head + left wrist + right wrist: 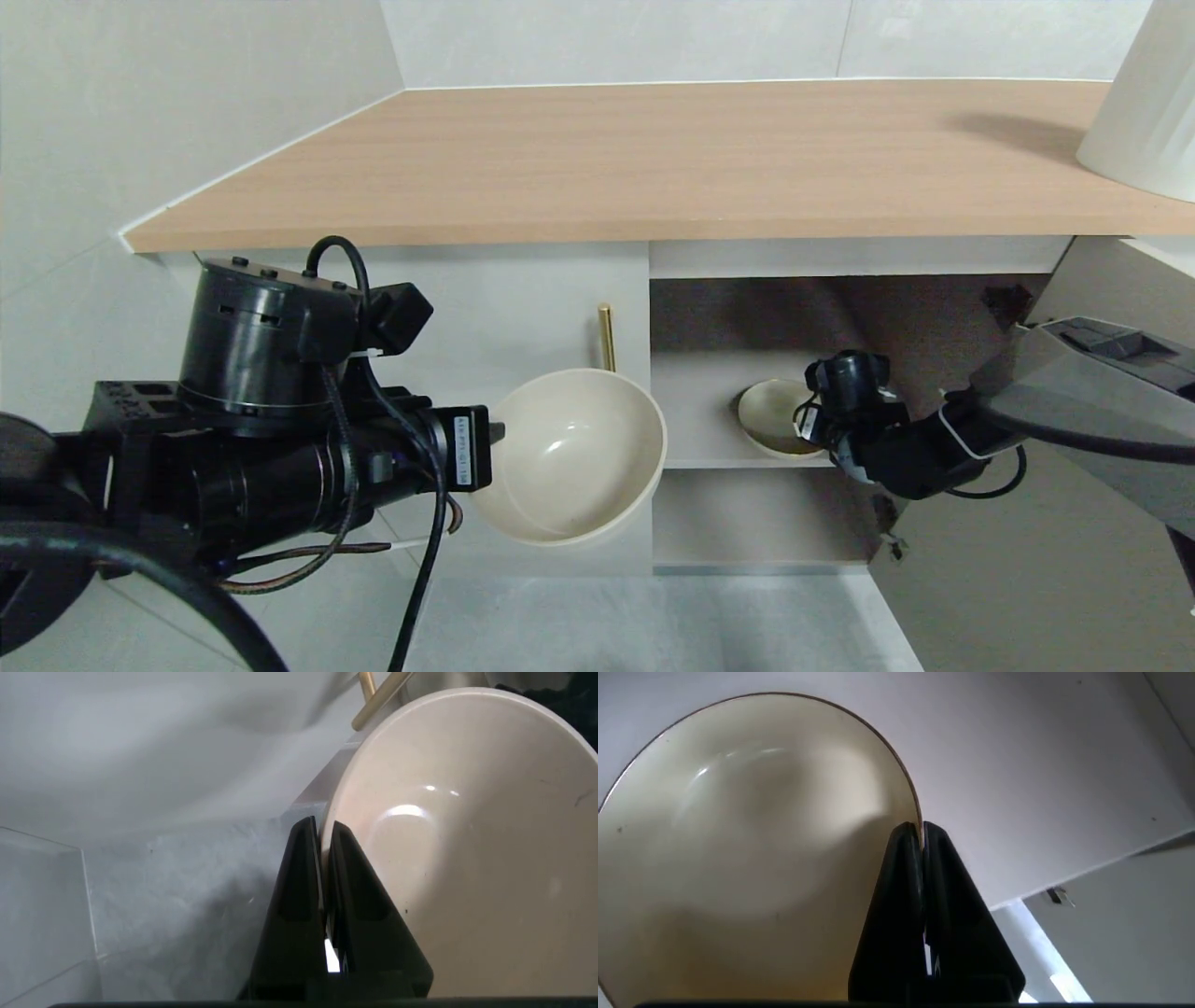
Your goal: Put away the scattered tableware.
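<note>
A large cream bowl (571,455) hangs in front of the closed cabinet door, held by its rim in my left gripper (497,431). Seen from the left wrist, that bowl (467,849) has its rim pinched between the shut black fingers (308,873). A smaller cream bowl (771,417) sits on the shelf inside the open cabinet, with my right gripper (810,422) shut on its rim. From the right wrist, the small bowl (757,840) lies tilted against the shelf and the fingers (906,873) clamp its edge.
A wooden countertop (653,159) runs above the cabinet, with a white cylindrical container (1144,103) at its right end. A brass handle (606,336) stands on the closed door. The open cabinet door (1055,523) swings out on the right. The lower shelf (761,518) is bare.
</note>
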